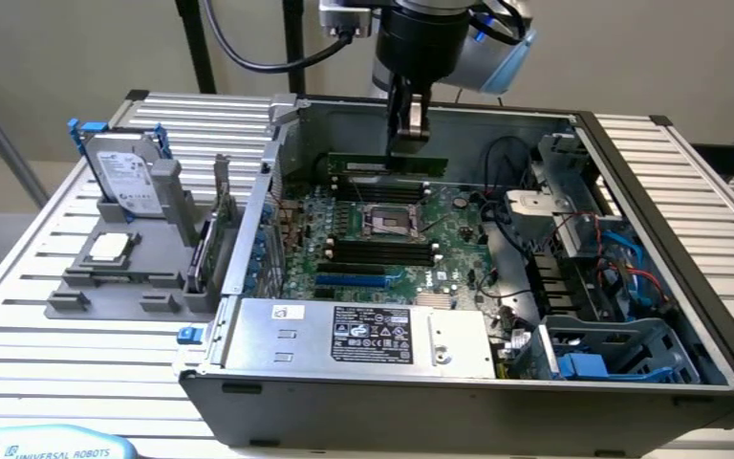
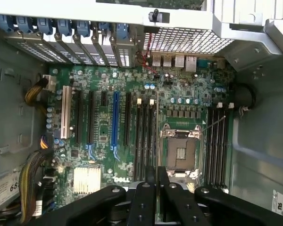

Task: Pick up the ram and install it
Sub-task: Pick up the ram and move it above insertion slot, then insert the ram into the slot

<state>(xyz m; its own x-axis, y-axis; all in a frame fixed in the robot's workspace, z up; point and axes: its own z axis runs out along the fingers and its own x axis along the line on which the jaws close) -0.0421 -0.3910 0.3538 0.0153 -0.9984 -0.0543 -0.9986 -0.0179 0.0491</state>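
While between fingers [image 2: 142, 203], ram [image 1: 386, 163] above motherboard [image 2: 101, 134]

The ram [image 1: 360, 163] is green, like the motherboard [image 2: 101, 129] beneath it. Black slots [image 1: 374, 251] and one blue slot [image 1: 356, 280] stripe that motherboard.

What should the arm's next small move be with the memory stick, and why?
Likely ease straight down, slowly. The fingers hold the ram upright above the motherboard's black slots beside the empty processor socket, parallel to them and not yet seated.
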